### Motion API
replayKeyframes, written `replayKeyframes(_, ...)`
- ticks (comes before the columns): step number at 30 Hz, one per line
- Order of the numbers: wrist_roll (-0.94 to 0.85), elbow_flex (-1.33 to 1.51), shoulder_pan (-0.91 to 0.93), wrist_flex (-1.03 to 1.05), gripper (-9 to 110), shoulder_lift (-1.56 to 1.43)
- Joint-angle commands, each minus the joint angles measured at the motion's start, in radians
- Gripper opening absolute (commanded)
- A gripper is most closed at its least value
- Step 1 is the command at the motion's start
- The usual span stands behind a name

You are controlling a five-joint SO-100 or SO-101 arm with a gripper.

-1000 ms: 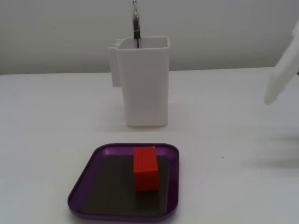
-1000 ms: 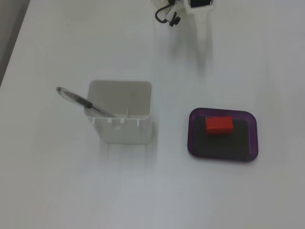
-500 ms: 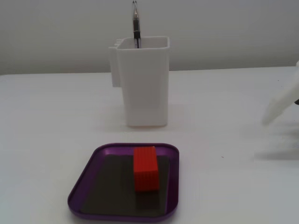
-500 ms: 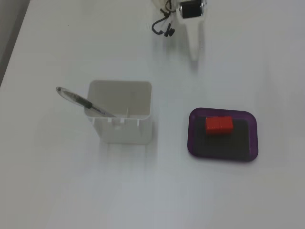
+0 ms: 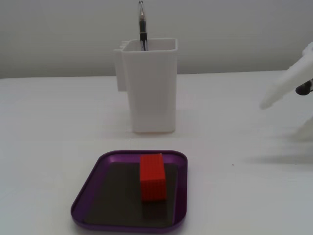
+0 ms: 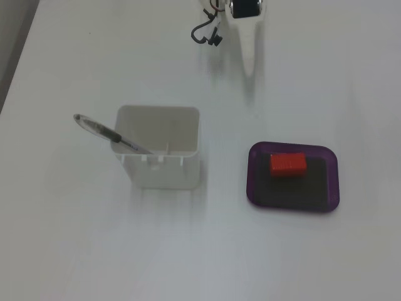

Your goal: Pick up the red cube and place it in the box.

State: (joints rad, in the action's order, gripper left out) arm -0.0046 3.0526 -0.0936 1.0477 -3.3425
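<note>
The red cube [image 5: 152,176] lies on the dark bottom of the purple tray, the box [image 5: 82,206], nearer its far rim. In the fixed view from above the cube [image 6: 288,164] sits in the upper part of the box [image 6: 334,182]. My gripper [image 6: 249,68] is at the top of that view, well away from the box and holding nothing. It looks like one tapered white shape with no gap between the fingers. In the low fixed view the gripper [image 5: 266,103] is blurred at the right edge, above the table.
A tall white plastic container [image 5: 151,88] with a pen [image 5: 142,24] in it stands behind the box. In the fixed view from above the container [image 6: 163,172] is left of the box. A black cable [image 6: 207,31] hangs near my gripper.
</note>
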Motion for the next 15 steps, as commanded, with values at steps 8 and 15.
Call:
replayKeyframes(8, -0.002, 0.021, 0.005, 0.028, -2, -0.069)
replayKeyframes(15, 0.000, 0.021, 0.009, 0.035, 0, -0.071)
